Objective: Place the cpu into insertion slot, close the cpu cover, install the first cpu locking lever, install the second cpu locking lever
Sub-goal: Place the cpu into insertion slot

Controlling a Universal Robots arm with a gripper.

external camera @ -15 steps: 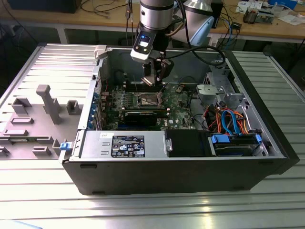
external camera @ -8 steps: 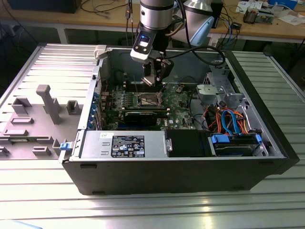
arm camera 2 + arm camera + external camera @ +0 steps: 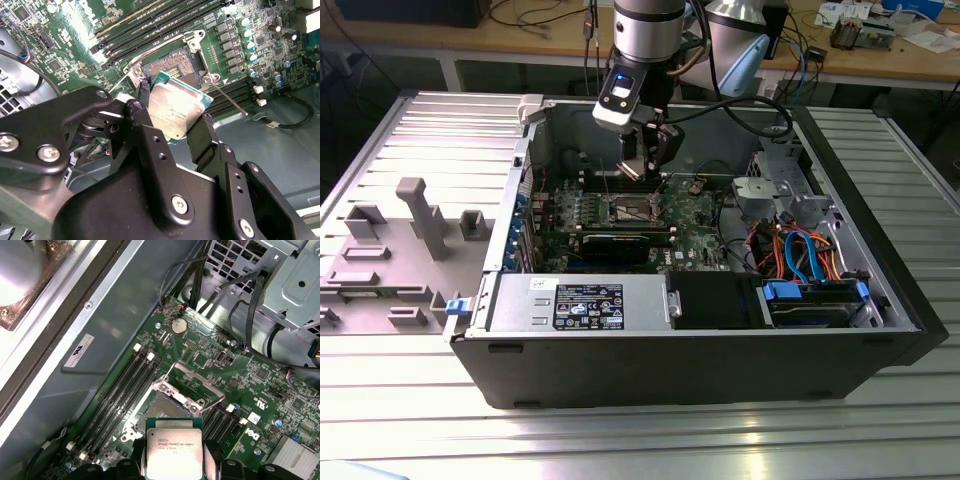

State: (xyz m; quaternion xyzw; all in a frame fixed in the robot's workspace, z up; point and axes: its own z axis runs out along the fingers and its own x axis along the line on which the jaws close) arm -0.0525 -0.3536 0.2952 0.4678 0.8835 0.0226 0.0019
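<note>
The cpu (image 3: 175, 111), a flat square chip with a silver-grey top, hangs tilted just above the motherboard, and my gripper (image 3: 174, 107) is shut on two of its edges. Under and just beyond it lies the insertion slot (image 3: 170, 64), uncovered, with a brownish centre and silver rim. In the first wrist view the cpu (image 3: 173, 447) sits between my gripper's (image 3: 174, 460) black fingers, short of the insertion slot (image 3: 167, 405). The cpu cover (image 3: 196, 376) stands raised behind the slot. A thin locking lever (image 3: 230, 100) sticks out beside the socket. In the exterior view my gripper (image 3: 645, 165) hovers over the insertion slot (image 3: 630, 208).
The open computer case (image 3: 690, 360) lies on a ribbed metal table. Memory slots (image 3: 150, 25) run beside the socket. A power supply (image 3: 585, 303) lines the near wall, a drive cage with coloured cables (image 3: 800, 255) fills the exterior view's right, and grey fixtures (image 3: 420, 215) stand on its left.
</note>
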